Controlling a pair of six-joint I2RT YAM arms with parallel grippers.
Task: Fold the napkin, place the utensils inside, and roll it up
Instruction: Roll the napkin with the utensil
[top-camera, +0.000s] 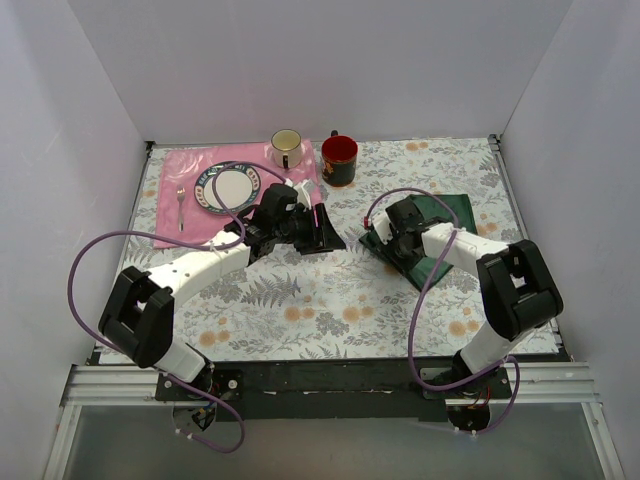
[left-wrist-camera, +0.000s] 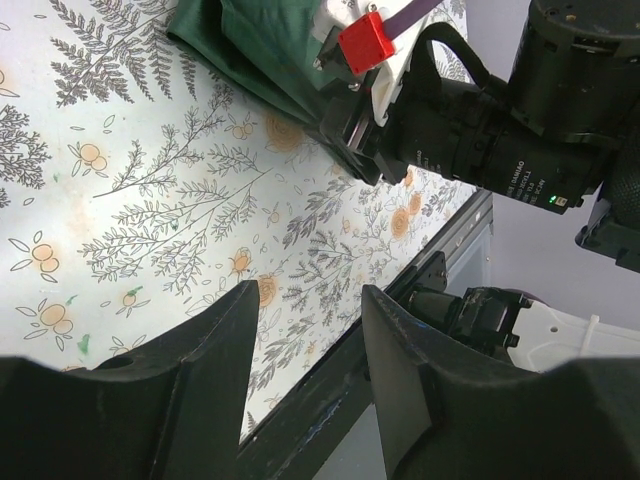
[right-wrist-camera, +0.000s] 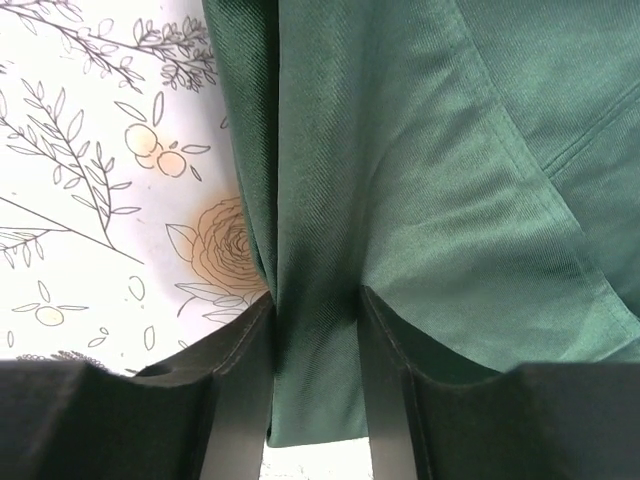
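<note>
The dark green napkin lies folded on the floral tablecloth at the right middle. My right gripper is at its left edge, and the right wrist view shows its jaws closing on a bunched fold of the napkin. My left gripper is open and empty just left of it, well above the cloth. In the left wrist view the left gripper faces the napkin and the right gripper's body. No black-handled utensils are in view.
A pink placemat at the back left holds a patterned plate and a small all-silver fork. A cream mug and a red-lined black mug stand at the back centre. White walls enclose the table.
</note>
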